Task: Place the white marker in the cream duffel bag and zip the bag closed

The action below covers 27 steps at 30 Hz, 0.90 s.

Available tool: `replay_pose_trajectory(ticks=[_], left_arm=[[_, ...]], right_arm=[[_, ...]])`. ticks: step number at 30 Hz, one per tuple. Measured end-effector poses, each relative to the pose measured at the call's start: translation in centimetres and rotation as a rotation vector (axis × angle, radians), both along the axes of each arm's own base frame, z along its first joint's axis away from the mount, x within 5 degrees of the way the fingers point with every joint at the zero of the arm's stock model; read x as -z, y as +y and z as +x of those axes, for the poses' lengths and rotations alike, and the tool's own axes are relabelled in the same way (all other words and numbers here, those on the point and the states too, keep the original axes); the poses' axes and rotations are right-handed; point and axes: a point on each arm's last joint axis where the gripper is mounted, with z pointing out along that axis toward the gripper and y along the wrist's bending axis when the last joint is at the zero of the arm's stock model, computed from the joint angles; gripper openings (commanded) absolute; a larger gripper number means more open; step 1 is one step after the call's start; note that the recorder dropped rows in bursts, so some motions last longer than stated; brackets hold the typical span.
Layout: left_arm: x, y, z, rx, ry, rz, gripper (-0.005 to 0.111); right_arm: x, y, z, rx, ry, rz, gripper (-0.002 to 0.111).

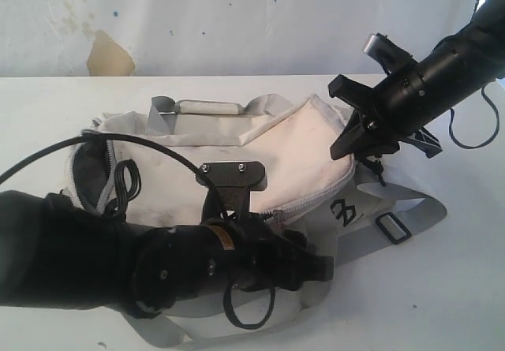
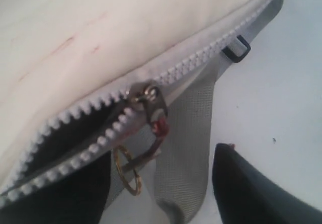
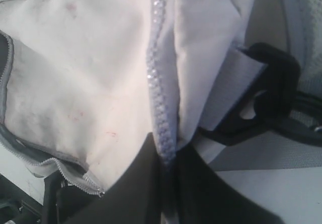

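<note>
The cream duffel bag (image 1: 292, 154) lies across the white table. Its zipper slider (image 2: 151, 100) sits partway along the teeth, with dark lining showing in the open stretch behind it and closed teeth ahead. My left gripper (image 2: 161, 183) is open at the bag's near side, and the gold pull ring (image 2: 128, 171) hangs loose between its fingers. My right gripper (image 3: 168, 158) is shut on the bag's zipper edge at the right end (image 1: 355, 138). The white marker is out of view.
A grey strap (image 2: 186, 148) with a black slider (image 1: 392, 227) trails over the table (image 1: 442, 304) at the right. A black buckle (image 3: 266, 93) sits by the right fingers. The left arm's cable (image 1: 47, 158) loops over the bag's left end.
</note>
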Motion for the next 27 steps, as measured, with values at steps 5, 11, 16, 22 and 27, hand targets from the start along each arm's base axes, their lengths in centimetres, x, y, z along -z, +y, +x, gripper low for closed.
replay_pose_trajectory(ticks=[5, 11, 16, 22, 27], left_arm=[[0.02, -0.08, 0.4, -0.022, -0.04, -0.017, 0.043], [-0.23, -0.11, 0.66, -0.038, -0.073, -0.035, 0.036], [-0.33, -0.12, 0.76, -0.043, -0.085, -0.042, 0.004], [-0.38, -0.12, 0.81, -0.029, -0.107, -0.031, 0.0], [-0.32, -0.1, 0.67, 0.028, -0.137, 0.016, 0.0]], right_arm=[[-0.01, 0.01, 0.0, 0.001, 0.0, 0.001, 0.0], [-0.01, 0.01, 0.0, 0.001, 0.0, 0.001, 0.0], [-0.01, 0.01, 0.0, 0.001, 0.0, 0.002, 0.0], [-0.01, 0.01, 0.0, 0.001, 0.0, 0.002, 0.0], [0.01, -0.01, 0.0, -0.001, 0.0, -0.001, 0.0]])
